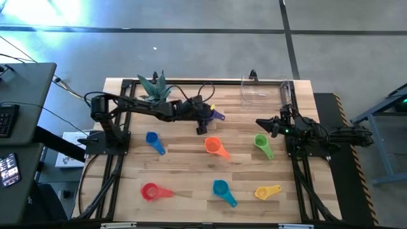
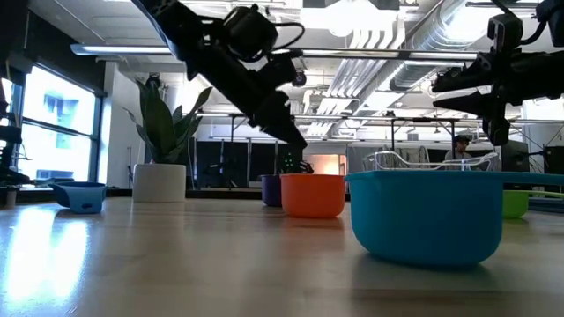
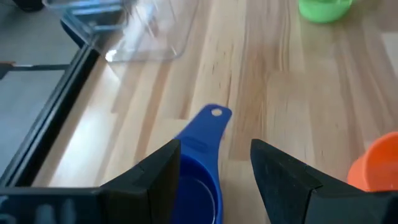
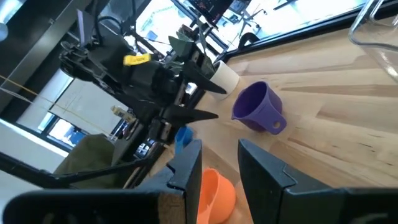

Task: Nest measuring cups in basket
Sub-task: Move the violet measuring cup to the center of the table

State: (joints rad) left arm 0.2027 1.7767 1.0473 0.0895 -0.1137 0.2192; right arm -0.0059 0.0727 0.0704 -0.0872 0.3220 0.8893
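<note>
— Wooden planks make up the surface [image 1: 191, 178], with grey floor all around it. What lies on it, from the left?

— Near the front left sits the red cup [image 1: 151, 191], and farther back the blue cup [image 1: 154, 141]. A white pot with a green plant [image 1: 154, 89] stands at the back edge.

— And the left arm?

— It reaches from the left side toward the middle. The left claw [image 1: 202, 124] hangs just above the purple cup [image 1: 216, 115], its fingers apart and holding nothing. From the wrist camera the cup's bowl shows between the two fingers, handle pointing away toward the basket.

— The middle?

— The orange cup [image 1: 214, 147] is just in front of the purple one, and the teal cup [image 1: 222, 189] sits near the front edge.

— Then the right side?

— The yellow cup [image 1: 266, 191] lies at the front, the green cup [image 1: 262, 144] farther back. The clear basket [image 1: 266, 90] rests at the back right corner, with no cup seen inside. The right claw [image 1: 266, 124] hovers beside the green cup, fingers parted, gripping nothing.
</note>
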